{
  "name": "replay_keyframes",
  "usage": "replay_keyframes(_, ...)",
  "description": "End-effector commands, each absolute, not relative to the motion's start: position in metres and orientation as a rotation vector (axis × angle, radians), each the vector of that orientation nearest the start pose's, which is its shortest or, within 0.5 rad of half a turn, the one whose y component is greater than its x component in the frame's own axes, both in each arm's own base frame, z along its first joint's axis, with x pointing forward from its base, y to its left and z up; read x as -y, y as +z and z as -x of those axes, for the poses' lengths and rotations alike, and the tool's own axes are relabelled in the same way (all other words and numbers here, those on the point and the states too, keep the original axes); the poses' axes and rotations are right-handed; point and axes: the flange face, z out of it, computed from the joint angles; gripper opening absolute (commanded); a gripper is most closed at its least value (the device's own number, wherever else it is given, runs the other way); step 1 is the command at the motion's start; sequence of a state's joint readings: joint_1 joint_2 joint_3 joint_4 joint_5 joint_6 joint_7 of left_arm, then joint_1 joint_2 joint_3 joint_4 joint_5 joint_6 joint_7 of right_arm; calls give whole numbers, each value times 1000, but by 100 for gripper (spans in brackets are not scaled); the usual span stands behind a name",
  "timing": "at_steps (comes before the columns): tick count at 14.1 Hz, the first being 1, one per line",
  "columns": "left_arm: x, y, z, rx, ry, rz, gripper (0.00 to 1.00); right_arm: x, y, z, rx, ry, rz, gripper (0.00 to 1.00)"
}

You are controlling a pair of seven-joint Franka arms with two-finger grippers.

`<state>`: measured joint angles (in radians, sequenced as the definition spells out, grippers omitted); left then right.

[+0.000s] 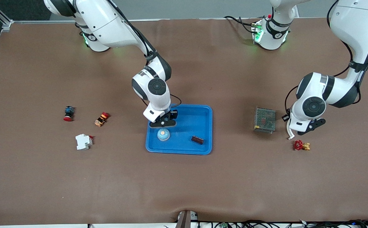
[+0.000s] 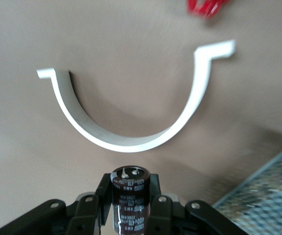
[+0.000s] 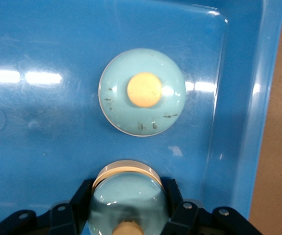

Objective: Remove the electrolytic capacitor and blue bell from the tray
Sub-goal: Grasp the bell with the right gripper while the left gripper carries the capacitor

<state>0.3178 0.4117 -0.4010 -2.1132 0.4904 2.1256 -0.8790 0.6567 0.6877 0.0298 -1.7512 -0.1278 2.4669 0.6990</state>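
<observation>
Right gripper (image 1: 164, 122): over the blue tray, at its right-arm end; fingers closed on either side of a bell.
Bell (image 3: 128, 196): pale blue dome with a cream rim and a yellow button, held between the right gripper's fingers.
Second bell (image 1: 163, 134): same make, upright on the tray floor, just beside the right gripper.
Blue tray (image 1: 209, 126): mid-table, shallow, with rounded corners.
Dark brown block (image 1: 197, 139): in the tray, toward its left-arm end, apart from the second bell.
Left gripper (image 2: 129, 192): over bare table at the left arm's end; fingers closed on the capacitor.
Capacitor (image 2: 129, 198): dark cylinder with printed lettering, clamped between the left gripper's fingers.
White curved bracket (image 2: 131, 142): U-shaped, flat on the table below the left gripper.
Red valve piece (image 1: 301, 145): near the bracket.
Metal mesh box (image 1: 265, 119): between the tray and the left gripper.
Red-capped button (image 1: 68, 113), orange-red part (image 1: 101, 119), white breaker (image 1: 83, 141): grouped toward the right arm's end of the table.
</observation>
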Motion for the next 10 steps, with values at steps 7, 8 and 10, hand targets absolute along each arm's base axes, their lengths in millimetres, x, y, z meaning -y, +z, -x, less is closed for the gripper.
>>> replay_keyframes(7, 4, 179, -505, 604, 289, 2738, 8, -419, 239, -525, 200, -111, 3164, 47)
replay_keyframes(8, 5, 180, -506, 605, 287, 2739, 25, -413, 254, -528, 230, -101, 3172, 47)
replay_keyframes(10, 5, 181, -508, 607, 280, 2740, 100, -390, 282, -539, 307, -63, 3190, 47)
